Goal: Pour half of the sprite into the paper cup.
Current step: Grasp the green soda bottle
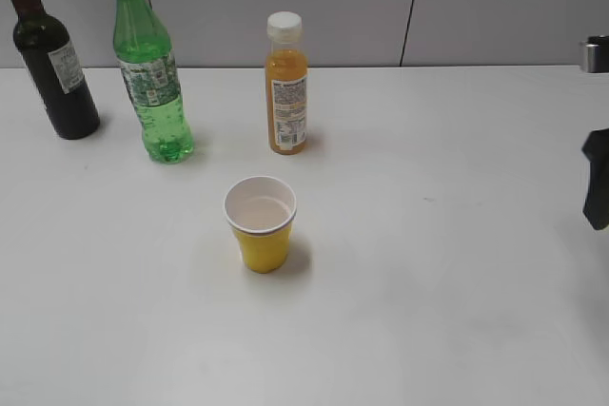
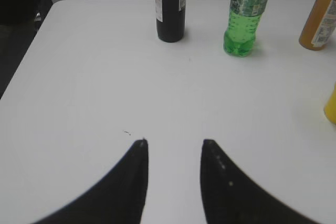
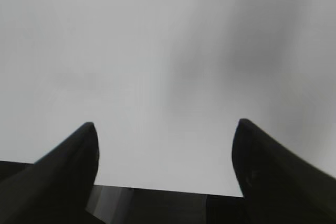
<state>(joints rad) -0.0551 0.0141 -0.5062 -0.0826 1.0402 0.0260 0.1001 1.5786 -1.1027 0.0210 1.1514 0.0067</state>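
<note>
The left pincer point(image 2: 173, 142) hangs over bare white desk point(image 2: 94, 77), its jaws parted with nothing between them. Ahead of it and a little to the right stands the sprite point(image 2: 244, 14), upright, capped, well apart from the fingertips. A dark wine bottle point(image 2: 170, 6) stands ahead, just left of the sprite, and an orange juice bottle point(image 2: 320, 19) sits far right. The yellow paper cup point(image 1: 260, 222) stands upright on the desk, nearer than the bottles and off to the pincer's right. The right pincer point(image 3: 165, 129) is spread wide over blank desk, empty.
</note>
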